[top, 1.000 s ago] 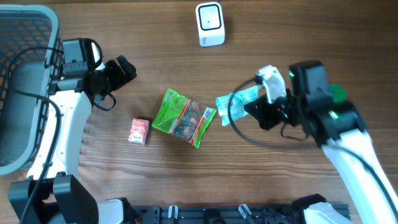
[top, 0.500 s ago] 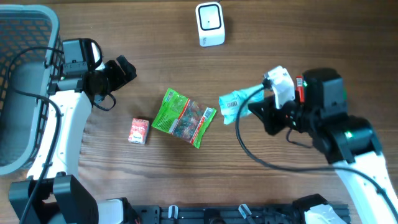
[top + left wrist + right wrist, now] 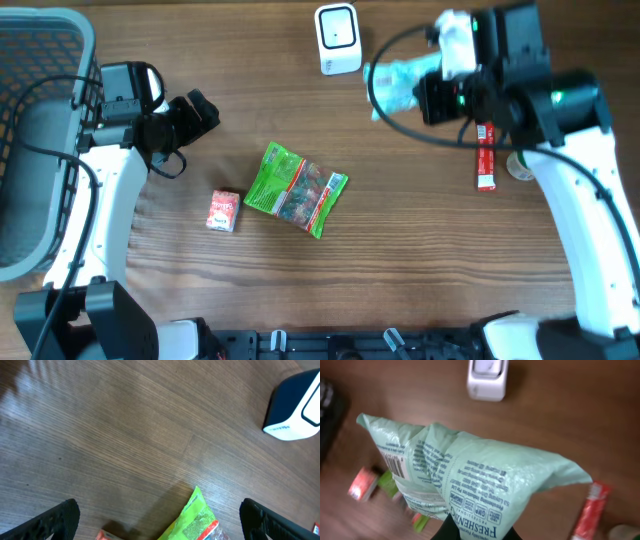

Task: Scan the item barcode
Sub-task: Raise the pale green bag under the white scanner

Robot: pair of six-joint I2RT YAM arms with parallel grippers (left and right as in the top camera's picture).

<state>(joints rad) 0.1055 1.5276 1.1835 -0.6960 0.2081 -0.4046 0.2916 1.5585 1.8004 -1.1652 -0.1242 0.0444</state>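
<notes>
My right gripper (image 3: 475, 532) is pinching the bottom edge of a pale green bag (image 3: 470, 480). The bag is covering about a third of the right wrist view, and only the dark tips of my fingers are showing under it. From overhead the camera housing and a looping black cable are hiding those fingers, so only the bag (image 3: 400, 80) is sticking out toward 9 o'clock. It is hanging in the air just at 3 o'clock of the white scanner (image 3: 338, 38), and I cannot tell whether the two are touching. A barcode (image 3: 395, 465) is showing on the bag's left fold, but the print is too small for me to read.

A round yellowish thing (image 3: 520, 168) is peeking out from under my right arm; I cannot make out what it is. A red stick packet (image 3: 486, 155) is lying beside it, at its 9 o'clock.

My left gripper (image 3: 195, 115) is hanging with its fingers spread wide and gripping nothing. Its wrist view is cutting off a green snack packet (image 3: 200, 520) at the bottom edge.

The table (image 3: 300, 290) is brown wood grain. The snack packet is lying near its middle, with a small red box (image 3: 224, 210) near its 8 o'clock. A grey basket (image 3: 30, 150) is running off the frame at 9 o'clock.
</notes>
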